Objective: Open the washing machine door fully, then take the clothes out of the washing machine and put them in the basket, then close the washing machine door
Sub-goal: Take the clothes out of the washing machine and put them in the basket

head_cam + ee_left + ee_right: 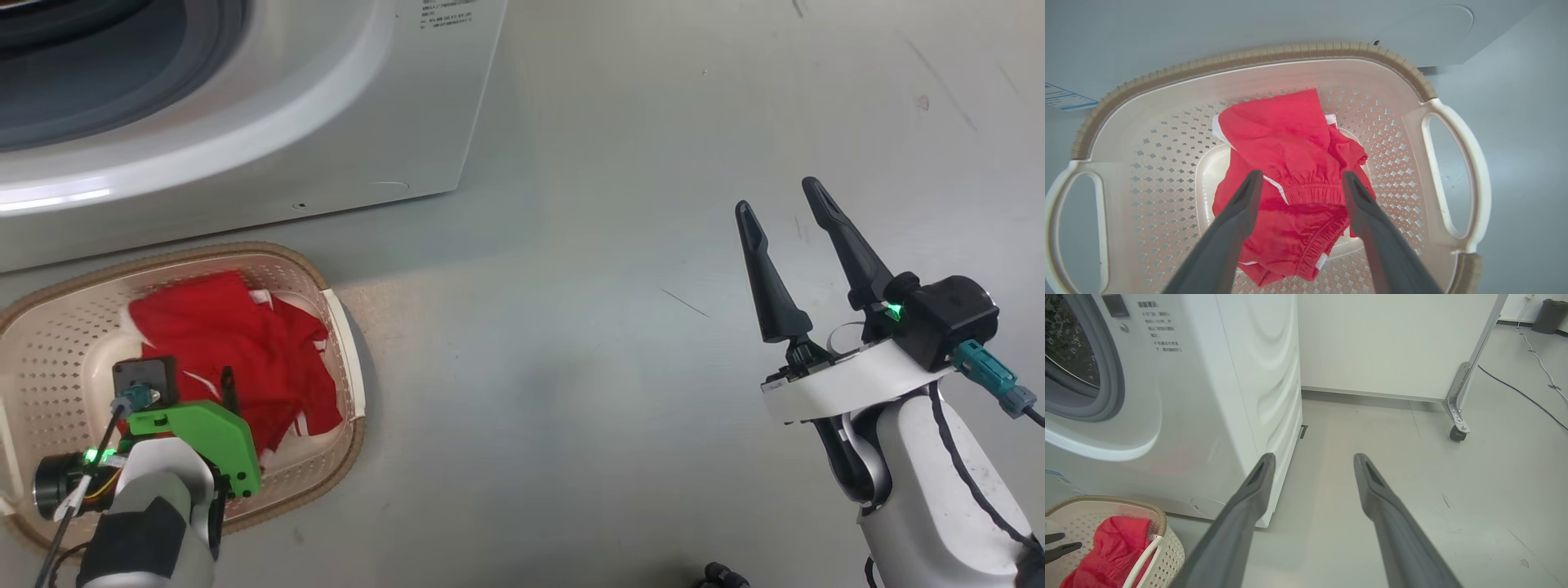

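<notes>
Sideways, basket (1249, 55) along washing machine (343, 114), clothes (1282, 139) inside

White front-loading washing machine (245, 122) cropped by top and left edges; cream perforated basket (57, 359) and red fabric clothes (212, 335) partly hidden behind pale left forearm (151, 514).

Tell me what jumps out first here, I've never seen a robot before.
The bright red clothes grab the eye: they lie crumpled in the cream basket on the floor, with the left gripper open right above them. Just beyond the basket stands the big white washing machine. At the head view's lower right, the right gripper hovers open over bare grey floor.
</notes>
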